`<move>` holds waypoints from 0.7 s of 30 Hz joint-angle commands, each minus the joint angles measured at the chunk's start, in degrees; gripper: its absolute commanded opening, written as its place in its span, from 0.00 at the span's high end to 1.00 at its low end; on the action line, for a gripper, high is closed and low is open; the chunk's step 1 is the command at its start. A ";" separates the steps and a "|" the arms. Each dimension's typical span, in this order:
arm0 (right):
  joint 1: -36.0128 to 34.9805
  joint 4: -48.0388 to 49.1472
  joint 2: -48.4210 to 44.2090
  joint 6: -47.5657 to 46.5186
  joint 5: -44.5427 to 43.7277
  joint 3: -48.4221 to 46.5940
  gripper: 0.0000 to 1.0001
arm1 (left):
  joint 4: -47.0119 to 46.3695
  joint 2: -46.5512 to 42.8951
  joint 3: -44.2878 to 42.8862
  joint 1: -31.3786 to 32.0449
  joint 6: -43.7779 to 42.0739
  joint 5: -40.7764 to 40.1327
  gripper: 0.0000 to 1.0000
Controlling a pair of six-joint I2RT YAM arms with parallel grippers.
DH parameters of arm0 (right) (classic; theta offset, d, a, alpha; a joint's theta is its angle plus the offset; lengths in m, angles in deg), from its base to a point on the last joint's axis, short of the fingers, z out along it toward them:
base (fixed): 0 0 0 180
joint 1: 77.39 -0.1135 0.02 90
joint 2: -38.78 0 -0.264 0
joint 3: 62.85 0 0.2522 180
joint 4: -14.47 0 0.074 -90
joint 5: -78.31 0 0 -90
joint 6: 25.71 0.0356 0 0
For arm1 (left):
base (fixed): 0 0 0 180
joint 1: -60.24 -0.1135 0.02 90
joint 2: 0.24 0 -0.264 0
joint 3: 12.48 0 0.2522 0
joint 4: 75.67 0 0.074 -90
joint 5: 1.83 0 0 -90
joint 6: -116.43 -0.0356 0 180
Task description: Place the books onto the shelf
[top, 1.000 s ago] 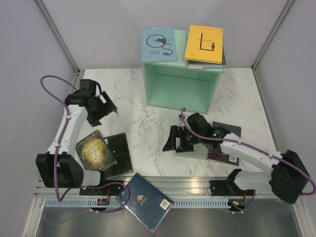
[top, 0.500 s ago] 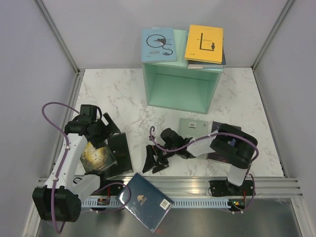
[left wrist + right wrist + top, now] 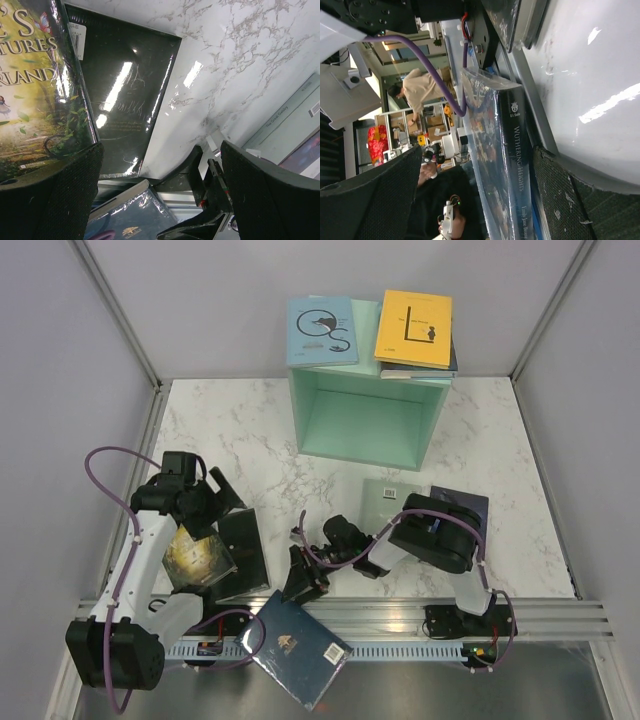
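Observation:
The mint-green shelf [image 3: 365, 425] stands open-fronted at the back, with a light blue book [image 3: 322, 330] and a yellow book [image 3: 413, 328] on its top. My left gripper [image 3: 222, 500] [image 3: 160, 200] hangs open above a gold-brown book [image 3: 195, 552] [image 3: 30, 75] and a black book [image 3: 240, 550] [image 3: 125, 95]. A navy book [image 3: 293, 645] [image 3: 515, 165] lies over the front rail. My right gripper [image 3: 303, 580] [image 3: 477, 195] is open, low at the table's front edge, with the navy book's spine between its wide-apart jaws and not pinched. A pale green book [image 3: 388, 495] and a dark book [image 3: 462, 505] lie by the right arm.
The metal rail [image 3: 400, 612] runs along the table's front edge under the navy book. Grey walls close in the table on the left, back and right. The two grippers are close together at the front left; the right gripper's fingers [image 3: 200, 200] show in the left wrist view.
The right arm has swung from the right-centre of the table to the front left, down to the navy book. The left arm moved only a little forward and lower, by the gold-brown book.

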 commanded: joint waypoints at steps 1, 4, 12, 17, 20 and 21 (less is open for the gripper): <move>-1.50 3.69 1.39 0.78 1.48 -0.76 0.07 | -1.26 -0.59 -0.34 0.15 0.27 0.67 0.00; -1.94 1.75 1.22 -0.27 1.31 -1.29 0.08 | -1.25 -1.02 -0.08 0.15 0.00 0.58 0.00; -3.87 4.47 4.55 0.51 0.52 -1.73 0.22 | -1.08 -2.52 1.33 0.15 -0.70 1.02 0.00; -4.23 14.27 8.15 4.64 -0.19 0.11 0.59 | -0.73 -3.14 1.51 0.15 -1.31 1.02 0.00; -4.23 24.05 11.05 10.52 -0.36 1.61 0.79 | -0.64 -3.49 1.77 0.15 -1.49 1.11 0.00; -4.22 26.51 11.58 12.97 -0.45 1.87 0.88 | -0.55 -3.75 1.86 0.15 -1.58 1.19 0.00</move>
